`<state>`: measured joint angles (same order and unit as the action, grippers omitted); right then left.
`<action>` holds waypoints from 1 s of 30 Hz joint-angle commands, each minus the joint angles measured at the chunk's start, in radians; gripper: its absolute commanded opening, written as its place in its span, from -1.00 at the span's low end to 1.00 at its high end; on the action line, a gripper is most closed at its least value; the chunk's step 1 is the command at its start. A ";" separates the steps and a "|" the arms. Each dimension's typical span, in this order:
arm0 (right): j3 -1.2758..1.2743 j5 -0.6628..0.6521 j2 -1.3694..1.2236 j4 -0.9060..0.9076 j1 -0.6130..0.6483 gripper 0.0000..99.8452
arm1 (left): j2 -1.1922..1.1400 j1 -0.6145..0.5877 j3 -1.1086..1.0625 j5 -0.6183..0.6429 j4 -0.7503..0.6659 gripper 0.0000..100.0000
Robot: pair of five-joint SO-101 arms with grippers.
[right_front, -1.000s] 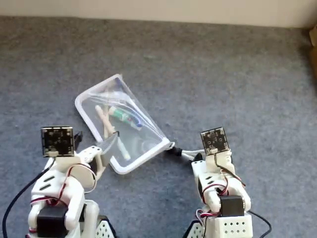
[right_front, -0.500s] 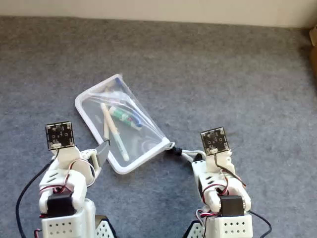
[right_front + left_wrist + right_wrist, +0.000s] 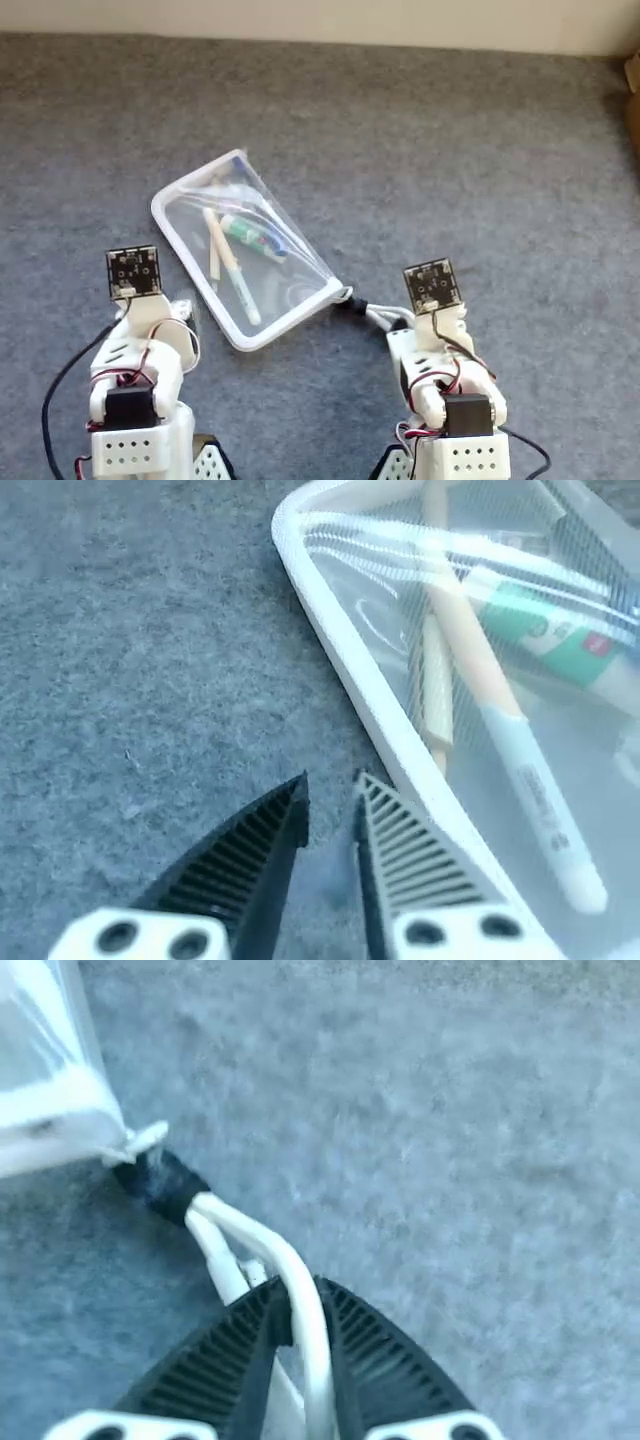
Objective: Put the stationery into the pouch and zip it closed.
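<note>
Now, stationery (image 3: 480,675) inside clear pouch (image 3: 385,725).

High camera looking down over the table (image 3: 480,150), wrist cameras low and close, all sharing the pouch (image 3: 285,290)

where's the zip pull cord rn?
High view: the white pull cord runs from the right-side corner of the pouch into the right pincer, which is shut on it.

Right hand (image 3: 300,1298) pinching white cord (image 3: 236,1232) — pouch (image 3: 48,1110) corner, grey felt (image 3: 460,1110)
</note>
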<state>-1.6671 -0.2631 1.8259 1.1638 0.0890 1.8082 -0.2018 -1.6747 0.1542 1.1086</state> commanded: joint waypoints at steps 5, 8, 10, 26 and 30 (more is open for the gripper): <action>-0.120 -0.008 0.010 0.093 -0.010 -0.99 | 0.008 0.022 -0.021 0.008 0.146 -0.98; -0.120 -0.009 0.010 0.093 -0.010 -0.99 | 0.008 0.022 -0.021 0.012 0.210 -0.98; -0.120 -0.009 0.010 0.093 -0.010 -0.99 | 0.008 0.022 -0.021 0.012 0.219 -0.98; -0.120 -0.009 0.010 0.093 -0.010 -0.99 | 0.008 0.022 -0.021 0.012 0.219 -0.98; -0.120 -0.009 0.010 0.093 -0.010 -0.99 | 0.008 0.022 -0.021 0.012 0.219 -0.98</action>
<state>-1.6671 -0.2631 1.8259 1.2513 0.0921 1.8082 -0.1926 -1.6747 0.1542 1.3234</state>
